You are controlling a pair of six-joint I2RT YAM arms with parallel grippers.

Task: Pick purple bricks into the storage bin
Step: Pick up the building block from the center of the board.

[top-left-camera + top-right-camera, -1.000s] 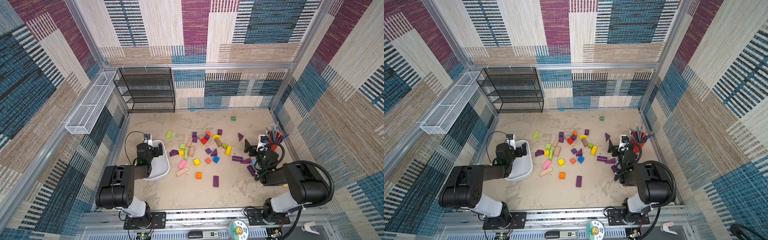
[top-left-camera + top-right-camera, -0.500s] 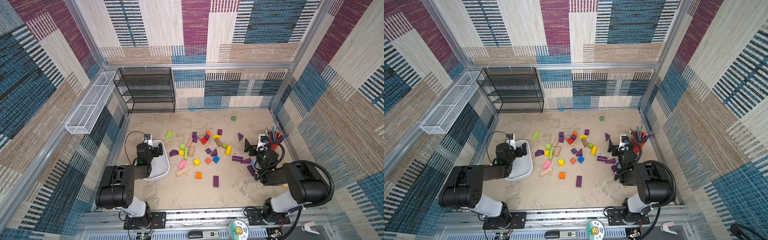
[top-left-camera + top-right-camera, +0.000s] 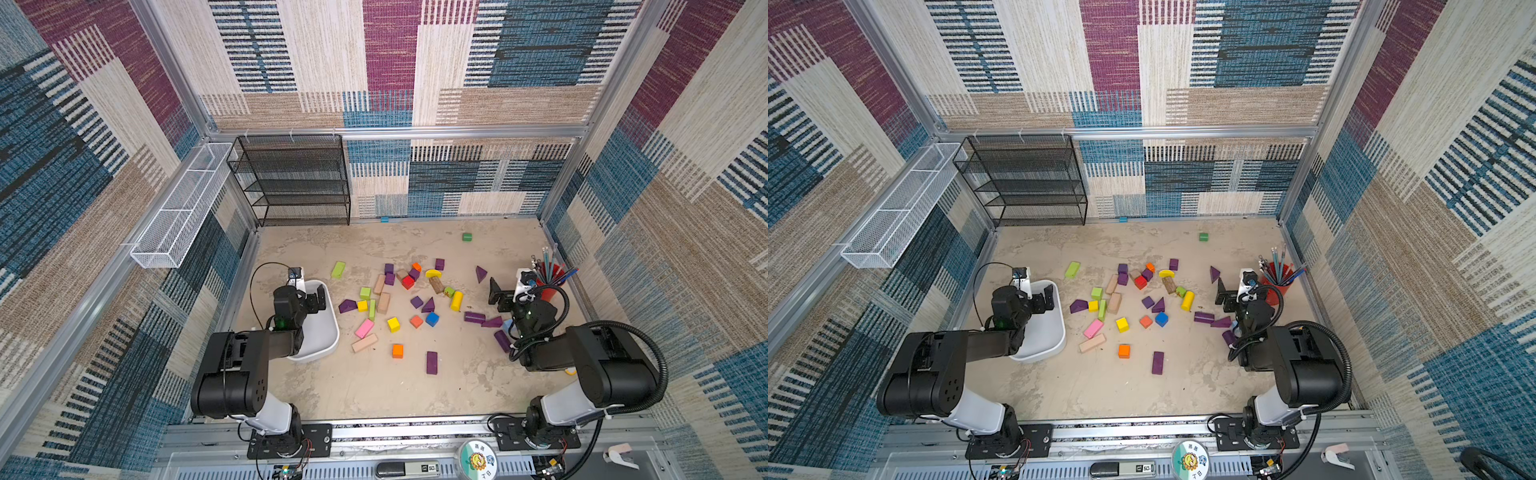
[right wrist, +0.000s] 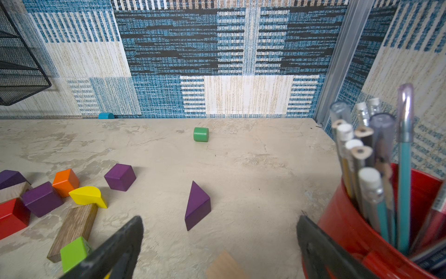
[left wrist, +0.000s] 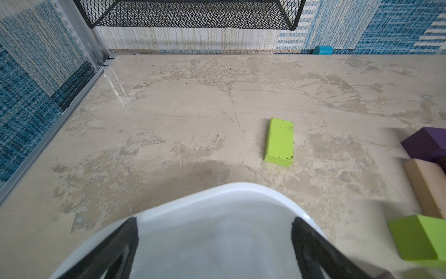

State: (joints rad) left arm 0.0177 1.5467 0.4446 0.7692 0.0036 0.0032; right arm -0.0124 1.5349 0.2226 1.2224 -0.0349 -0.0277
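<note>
**Still no movement: both arms wait, bin unfilled**

Nothing has shifted over the last second; arms and blocks lie exactly as they did. The left gripper (image 5: pixel 214 246) hangs over the far end of the white plastic oblong storage bin (image 3: pixel 333 332), jaws spread wide and empty. The right gripper (image 4: pixel 219 246) hovers low just beside the red cup of pencils (image 4: pixel 342 229), equally wide and holding nothing.

The small dark-purple wooden bricks (image 3: pixel 432 362) all lie out on the beige tabletop (image 3: pixel 374 395), scattered among the other coloured blocks (image 3: pixel 393 324) in the middle and toward the right arm. None shows in the visible part of the bin, which sits at the left side, well apart from most of them.

In the right wrist view a purple triangular wedge (image 4: pixel 196 205) stands ahead of the open jaws, clear of its neighbours. Judged from this, the sorting has not begun. That wedge looks the handiest first pick for the right arm, though it would then need carrying across the table.
</note>
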